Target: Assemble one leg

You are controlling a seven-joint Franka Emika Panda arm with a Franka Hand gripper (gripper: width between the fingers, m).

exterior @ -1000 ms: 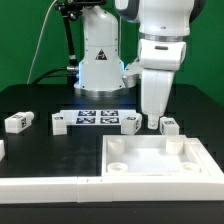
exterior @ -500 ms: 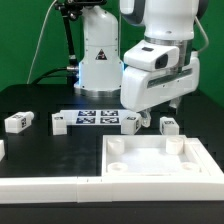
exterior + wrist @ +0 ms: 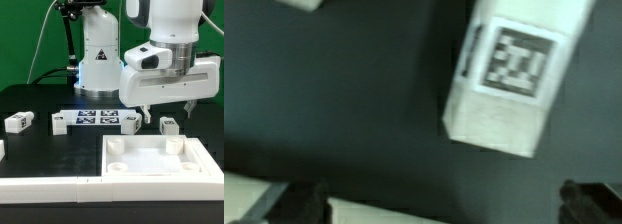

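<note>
Several small white legs with black-and-white tags lie on the black table: one [image 3: 16, 122] at the exterior view's left, one [image 3: 60, 122] beside the marker board, one [image 3: 128, 121] at the board's other end, and one [image 3: 169, 125] by the panel's far edge. My gripper [image 3: 167, 112] hangs open and empty just above the table, by the last one. The wrist view shows a tagged leg [image 3: 509, 80] lying flat beyond my open gripper [image 3: 441, 205]; both dark fingertips [image 3: 295, 205] are apart and hold nothing.
The large white square panel [image 3: 160, 160] with round corner sockets lies at the front. The marker board [image 3: 98, 117] lies behind it. The robot's white base [image 3: 98, 55] stands at the back. A pale panel edge [image 3: 251, 190] shows in the wrist view.
The hand has turned about its vertical axis, so both fingers now show spread side by side. It has shifted a little near the panel's far edge.
</note>
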